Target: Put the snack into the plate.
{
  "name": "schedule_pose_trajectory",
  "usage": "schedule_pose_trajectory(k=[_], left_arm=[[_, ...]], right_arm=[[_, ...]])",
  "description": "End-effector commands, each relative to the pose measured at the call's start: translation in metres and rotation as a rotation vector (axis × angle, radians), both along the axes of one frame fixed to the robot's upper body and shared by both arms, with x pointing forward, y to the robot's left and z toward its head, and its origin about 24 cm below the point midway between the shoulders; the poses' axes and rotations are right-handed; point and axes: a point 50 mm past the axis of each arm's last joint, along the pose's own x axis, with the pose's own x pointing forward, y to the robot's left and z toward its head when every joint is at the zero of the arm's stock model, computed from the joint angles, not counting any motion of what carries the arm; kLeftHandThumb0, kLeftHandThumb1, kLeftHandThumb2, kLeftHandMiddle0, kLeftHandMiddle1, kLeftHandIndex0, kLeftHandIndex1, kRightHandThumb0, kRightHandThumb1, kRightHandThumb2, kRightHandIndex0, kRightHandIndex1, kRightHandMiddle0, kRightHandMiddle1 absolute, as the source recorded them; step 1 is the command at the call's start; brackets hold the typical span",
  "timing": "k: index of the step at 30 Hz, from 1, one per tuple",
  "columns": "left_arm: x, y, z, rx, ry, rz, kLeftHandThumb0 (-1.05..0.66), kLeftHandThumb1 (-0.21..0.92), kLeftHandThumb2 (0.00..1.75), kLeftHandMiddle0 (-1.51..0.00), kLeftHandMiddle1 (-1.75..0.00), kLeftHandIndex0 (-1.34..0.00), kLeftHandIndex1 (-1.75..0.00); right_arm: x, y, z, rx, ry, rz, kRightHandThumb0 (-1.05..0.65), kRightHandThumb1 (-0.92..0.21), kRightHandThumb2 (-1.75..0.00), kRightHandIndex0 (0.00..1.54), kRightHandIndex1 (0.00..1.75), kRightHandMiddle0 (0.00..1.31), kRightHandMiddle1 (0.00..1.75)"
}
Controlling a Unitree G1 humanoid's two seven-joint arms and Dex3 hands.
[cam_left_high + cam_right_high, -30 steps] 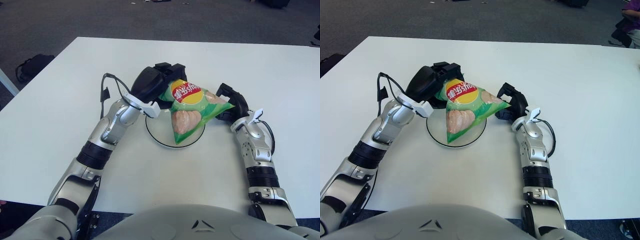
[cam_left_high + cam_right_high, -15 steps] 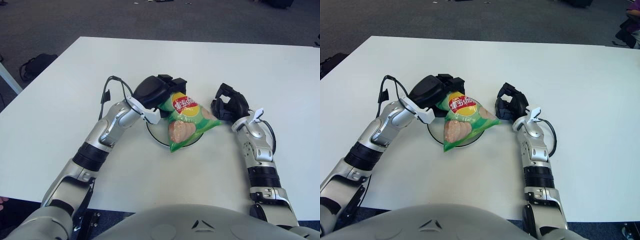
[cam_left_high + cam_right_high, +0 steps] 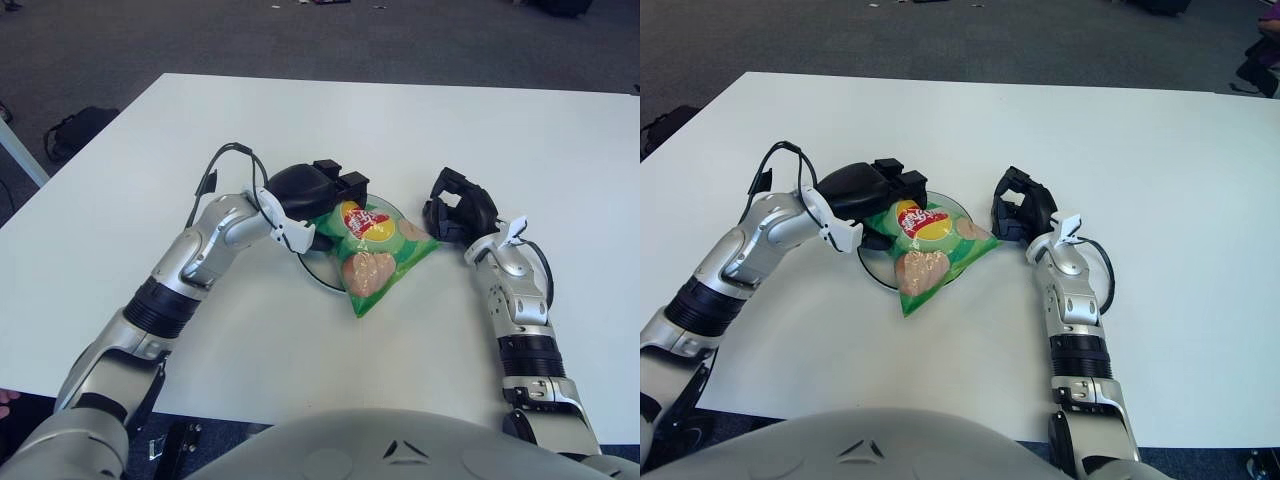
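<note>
our left hand (image 3: 318,192) sits mid-bench, fingers clamped; our right hand (image 3: 457,206) hovers beside it, fingers curled inward.

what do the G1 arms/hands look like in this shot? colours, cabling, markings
Both arms are silver-grey metal segments with black ribbed joint bands at the forearm. The left hand and right hand are black, with chunky black fingers and a white bracket at each wrist. A thin black cable loops out from the left wrist; another curls beside the right forearm. No markings visible.
</note>
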Motion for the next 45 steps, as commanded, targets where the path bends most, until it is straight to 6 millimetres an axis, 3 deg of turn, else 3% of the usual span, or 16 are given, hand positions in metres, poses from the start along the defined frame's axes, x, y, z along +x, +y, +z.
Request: schedule_pose_trajectory(k=[1, 6, 12, 21, 23, 27, 33, 38, 45], left_arm=[[-0.003, 0.004, 0.013, 0.047, 0.027, -0.05, -0.6, 0.4, 0.95, -0.01, -0.63, 0.0, -0.74], [-0.003, 0.008, 0.02, 0.044, 0.102, -0.113, -0.77, 0.49, 0.83, 0.0, -0.22, 0.0, -0.37], [-0.001, 0.014, 0.027, -0.001, 0.168, -0.175, -0.93, 0.63, 0.66, 0.0, -0.02, 0.0, -0.05], [0.002, 0.032, 0.034, -0.239, 0.335, -0.27, -0.99, 0.67, 0.53, 0.0, 0.0, -0.02, -0.02], [0.004, 0.039, 0.04, -0.269, 0.339, -0.284, -0.99, 0.68, 0.49, 0.0, 0.0, -0.01, -0.13], [0.006, 0.051, 0.048, -0.327, 0.311, -0.302, -1.0, 0.69, 0.47, 0.0, 0.0, 0.0, -0.18], [0.013, 0.068, 0.047, -0.431, 0.355, -0.313, -1.02, 0.73, 0.45, 0.0, 0.0, 0.0, -0.08], [0.018, 0.078, 0.039, -0.638, 0.324, -0.27, -1.04, 0.79, 0.44, 0.0, 0.0, 0.0, -0.01], [0.035, 0.087, 0.034, -0.881, 0.458, -0.279, -1.05, 0.89, 0.43, 0.0, 0.0, 0.0, 0.0]], right_arm=[[-0.014, -0.004, -0.03, -0.015, 0.162, -0.019, -0.49, -0.3, -1.33, 1.2, 1.75, 0.62, 1.75], [-0.013, -0.004, -0.031, -0.019, 0.179, -0.027, -0.5, -0.26, -1.38, 1.24, 1.75, 0.66, 1.75], [-0.013, -0.004, -0.03, -0.018, 0.192, -0.026, -0.52, -0.24, -1.42, 1.25, 1.75, 0.68, 1.75], [-0.013, -0.004, -0.029, -0.016, 0.192, -0.023, -0.51, -0.24, -1.41, 1.21, 1.75, 0.67, 1.75], [-0.013, -0.004, -0.029, -0.021, 0.189, -0.02, -0.51, -0.26, -1.38, 1.2, 1.75, 0.66, 1.75], [-0.012, -0.005, -0.029, -0.041, 0.185, -0.012, -0.49, -0.29, -1.35, 1.18, 1.75, 0.64, 1.75], [-0.012, -0.005, -0.03, -0.05, 0.187, -0.008, -0.48, -0.31, -1.32, 1.17, 1.75, 0.61, 1.75], [-0.011, -0.006, -0.031, -0.053, 0.194, -0.008, -0.48, -0.32, -1.31, 1.17, 1.75, 0.61, 1.75], [-0.011, -0.007, -0.032, -0.053, 0.2, -0.004, -0.48, -0.32, -1.31, 1.17, 1.75, 0.61, 1.75]])
